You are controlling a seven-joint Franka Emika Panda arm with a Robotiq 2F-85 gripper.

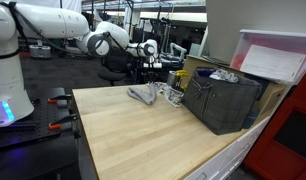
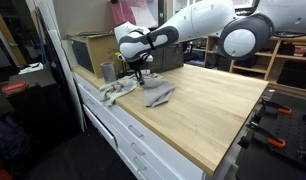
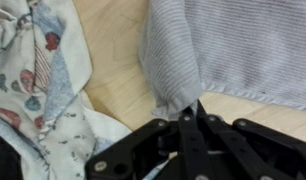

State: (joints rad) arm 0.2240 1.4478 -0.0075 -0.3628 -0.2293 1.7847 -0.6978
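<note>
My gripper (image 3: 190, 108) is shut, its fingertips pinching the edge of a grey striped cloth (image 3: 233, 45) that lies on the wooden table. A white patterned cloth (image 3: 38, 80) lies crumpled beside it. In both exterior views the gripper (image 1: 150, 68) (image 2: 139, 72) hangs low over the two cloths: the grey cloth (image 2: 159, 93) (image 1: 143, 94) and the patterned cloth (image 2: 118, 89) (image 1: 169, 95).
A dark bin (image 1: 221, 100) stands on the wooden table (image 1: 143, 135) near the cloths, with a metal cup (image 2: 107, 71) and a cardboard box (image 2: 91, 48) behind them. The table has white drawers (image 2: 133, 140) at its front edge.
</note>
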